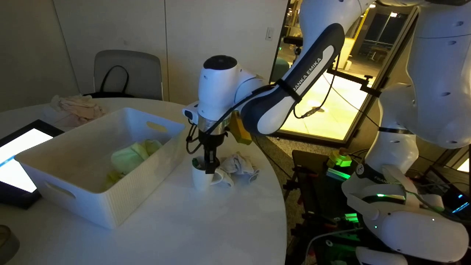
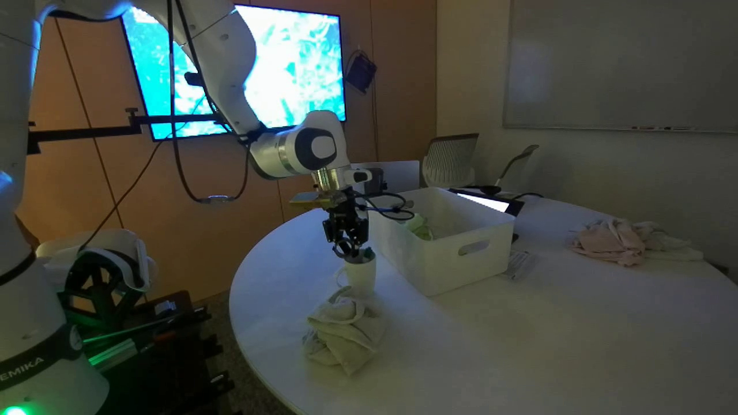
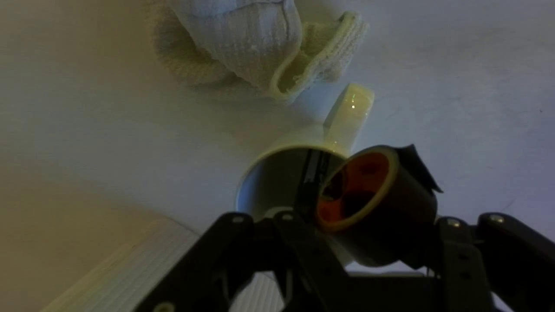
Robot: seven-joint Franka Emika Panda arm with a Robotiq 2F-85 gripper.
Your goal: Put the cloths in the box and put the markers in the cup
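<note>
Box (image 1: 143, 186): it is standing on the left of the tabletop (image 1: 198, 235) in an exterior view.
Green cloth (image 1: 130, 158): it is lying inside the box; whether one piece or several, I am not making out.
Cup (image 1: 201, 181): it is standing upright just beside the box, its handle (image 3: 350, 115) pointing away from it.
Marker (image 3: 310, 177): it is leaning inside the cup.
Claw (image 3: 376, 229): my only one, it is hanging over the cup's handle side, pointing down and gripping a roll (image 3: 401, 216), neither marker nor cloth.
Roll: it is tilting between the fingers (image 3: 461, 255), its hole facing the cup's side; it is overlapping the rim in the wrist view, but I am not seeing whether it is touching.
Grey cloth (image 1: 239, 167): it is lying crumpled on the tabletop, just past the handle, right of the claw in an exterior view.
Claw to cloth: I am judging that the roll is belonging in the cup, so I am expecting to lower it inside and let go before reaching right for the grey cloth.
</note>
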